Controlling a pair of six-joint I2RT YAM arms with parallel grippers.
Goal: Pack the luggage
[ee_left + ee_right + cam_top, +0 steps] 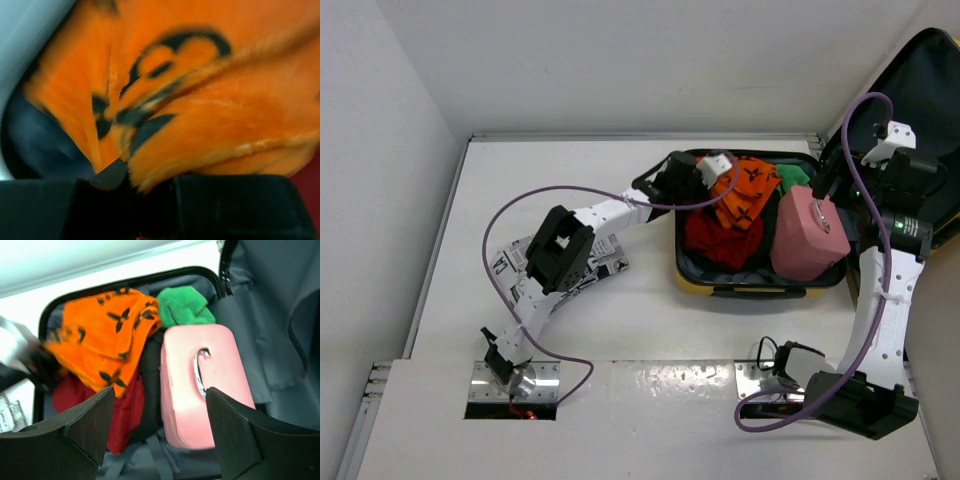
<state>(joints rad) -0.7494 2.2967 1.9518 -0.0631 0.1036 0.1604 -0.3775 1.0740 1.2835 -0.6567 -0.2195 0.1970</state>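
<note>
Left pincer low inside open luggage

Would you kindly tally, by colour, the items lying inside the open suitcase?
Orange cloth: 1
Red cloth: 1
Green cloth: 1
Pink case: 1
Black cloth: 1
Total in the luggage: 5

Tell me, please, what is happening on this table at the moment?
Two robot arms are packing an open yellow suitcase. The left gripper is down at the orange cloth with black print inside it; it is gripping the cloth. The right gripper hangs open over the pink case, which sits in the suitcase's right side. A red garment and a green cloth are also inside, and the lid is up.
</note>
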